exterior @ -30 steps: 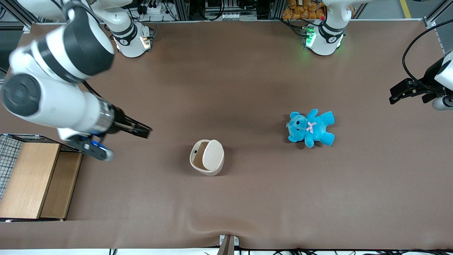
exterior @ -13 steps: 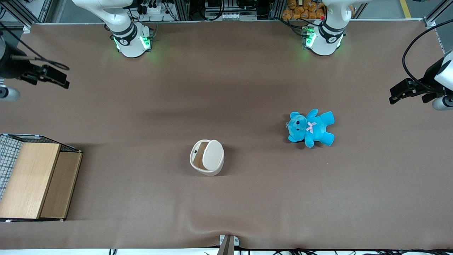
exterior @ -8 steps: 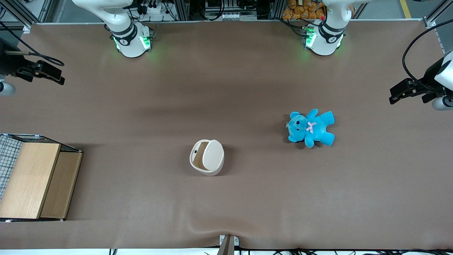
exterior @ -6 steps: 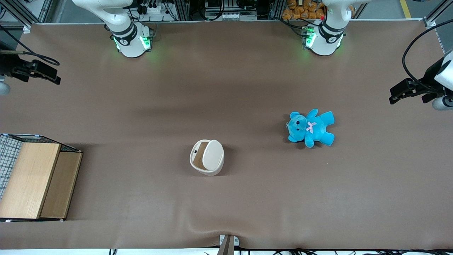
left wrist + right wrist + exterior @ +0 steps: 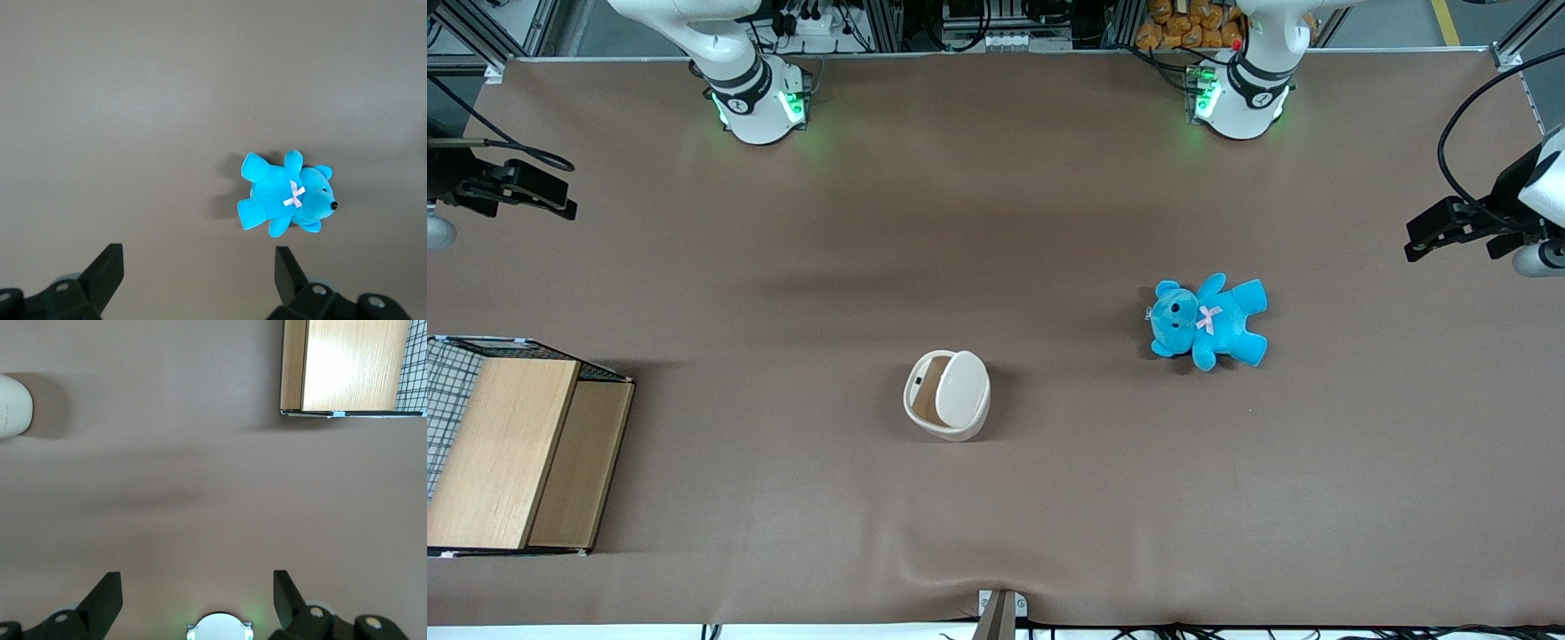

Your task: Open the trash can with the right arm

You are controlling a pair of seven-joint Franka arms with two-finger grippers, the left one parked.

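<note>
The off-white trash can (image 5: 947, 396) stands near the table's middle, its flat lid (image 5: 962, 388) tipped up so the brown inside (image 5: 930, 390) shows. Its rounded wall also shows in the right wrist view (image 5: 13, 405). My right gripper (image 5: 559, 197) hangs high at the working arm's end of the table, far from the can. In the right wrist view the gripper (image 5: 197, 600) is open and empty, its two black fingers (image 5: 107, 597) wide apart above bare table.
A wooden box with wire mesh (image 5: 511, 449) stands at the working arm's end, nearer the front camera; it also shows in the right wrist view (image 5: 350, 365). A blue teddy (image 5: 1208, 322) lies toward the parked arm's end. The arm bases (image 5: 756, 98) stand at the table's back edge.
My right arm has swung away from beside the trash can to the working arm's end of the table, and hardly moves in the last half second. The can's lid stays tipped up.
</note>
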